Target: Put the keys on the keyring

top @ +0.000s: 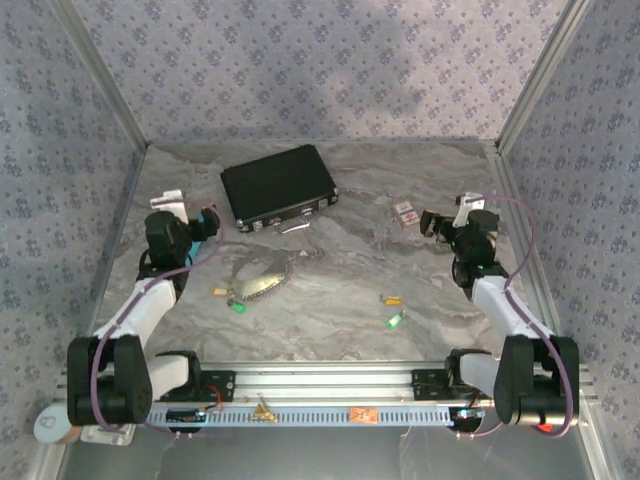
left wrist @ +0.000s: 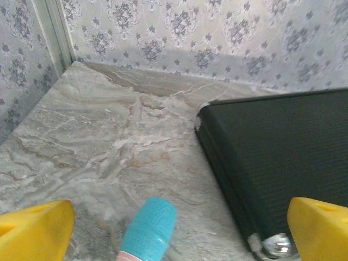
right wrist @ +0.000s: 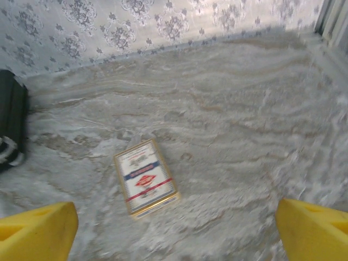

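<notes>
The keyring (top: 262, 279), a thin silvery chain in a floppy oval loop, lies on the marble table left of centre. Two keys rest at its left end, one yellow-headed (top: 220, 291) and one green-headed (top: 238, 307). Two other keys, yellow (top: 392, 299) and green (top: 396, 320), lie right of centre. My left gripper (top: 207, 221) (left wrist: 176, 234) stands open at the back left, beyond the chain. A teal bottle-like thing lies untouched on the table, well below its yellow fingers (left wrist: 33, 228). My right gripper (top: 430, 222) (right wrist: 176, 231) is open at the back right, with nothing between its jaws.
A black case (top: 278, 186) (left wrist: 272, 157) lies at the back centre, just right of the left gripper. A small white-and-red card box (top: 405, 213) (right wrist: 144, 177) sits just ahead of the right gripper. Patterned walls close in the table on three sides.
</notes>
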